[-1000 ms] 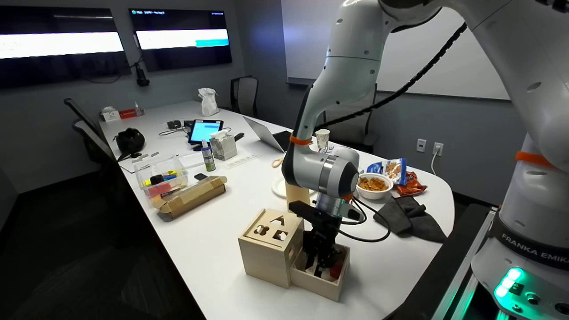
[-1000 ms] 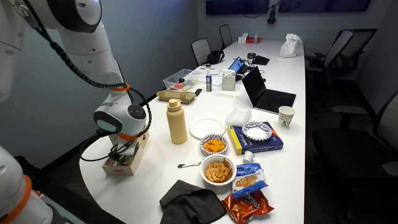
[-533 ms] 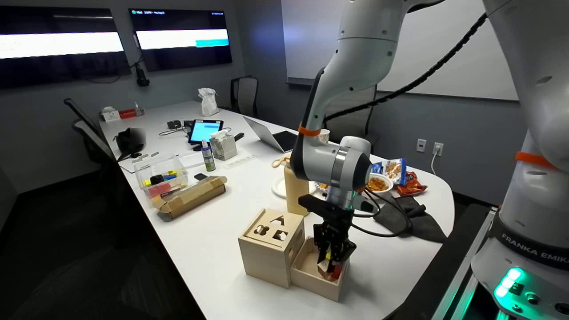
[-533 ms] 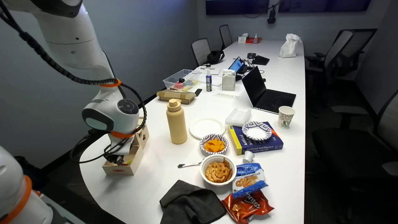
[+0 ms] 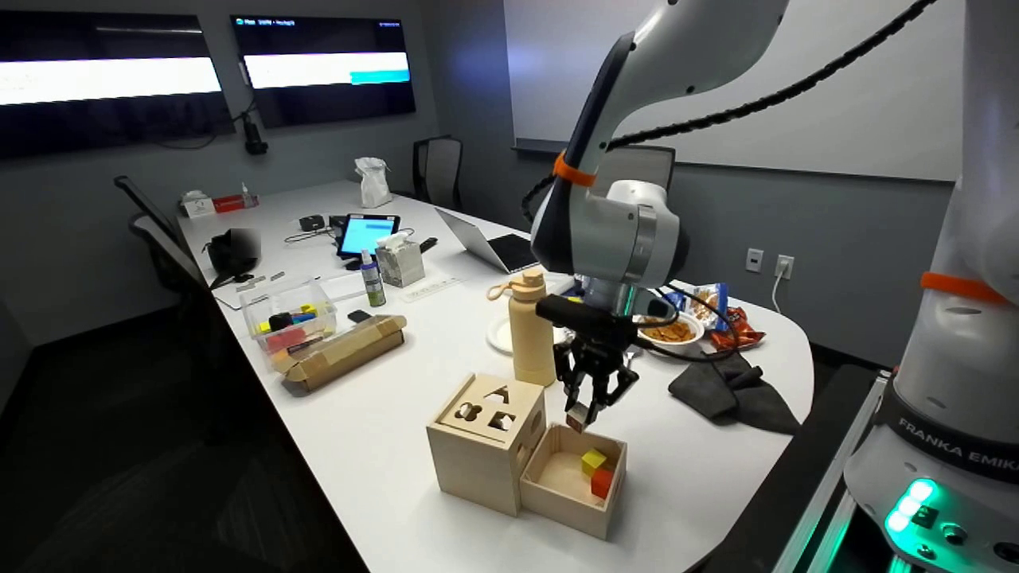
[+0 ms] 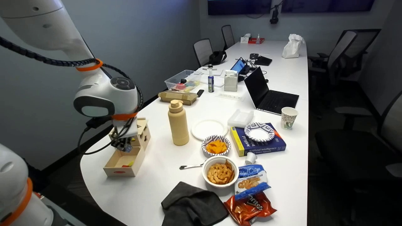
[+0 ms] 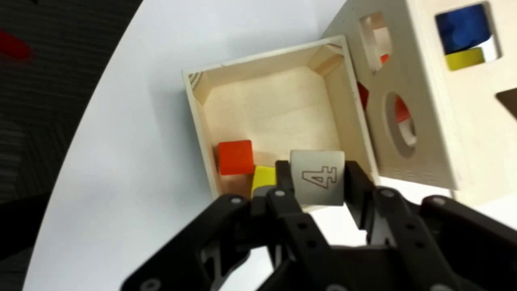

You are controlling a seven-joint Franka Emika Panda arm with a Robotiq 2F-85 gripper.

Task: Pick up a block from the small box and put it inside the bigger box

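Gripper (image 7: 318, 171) is pinching the pale block (image 7: 317, 195) (a "4" on its face) btwn its fingers (image 7: 356, 182), held up above the small box (image 7: 282, 109), approx. over that box's 5 o'clock side as the wrist view has it. Red block (image 7: 236, 155) and yellow block (image 7: 264, 178) are down in the small box, at abt 9 to 10 o'clock from the held one. Bigger box (image 5: 476, 469) stands just beside, at 2 o'clock of the gripper in wrist view, 9 o'clock in an exterior view. My read: grasp done, carry + drop still to do. Risks: path too low = block or fingertips hit the bigger box's wall, b/c it's taller than the small one; a bump could twist the block or shove the box. Block looks tilted in an exterior view, so it may land skewed on the edge of the squarish cutout (image 5: 501, 420) and sit on top vs. going in. Blue piece (image 7: 462, 30) and yellow piece (image 7: 465, 59) show thru that cutout; if piled high, block could jam on them (can't tell depth, nor if it fits). Letting go too early prob. drops it on the lid or back in the small box. Swinging wide past the lid, wrist might brush the bottle (image 5: 532, 338) at 11 o'clock.
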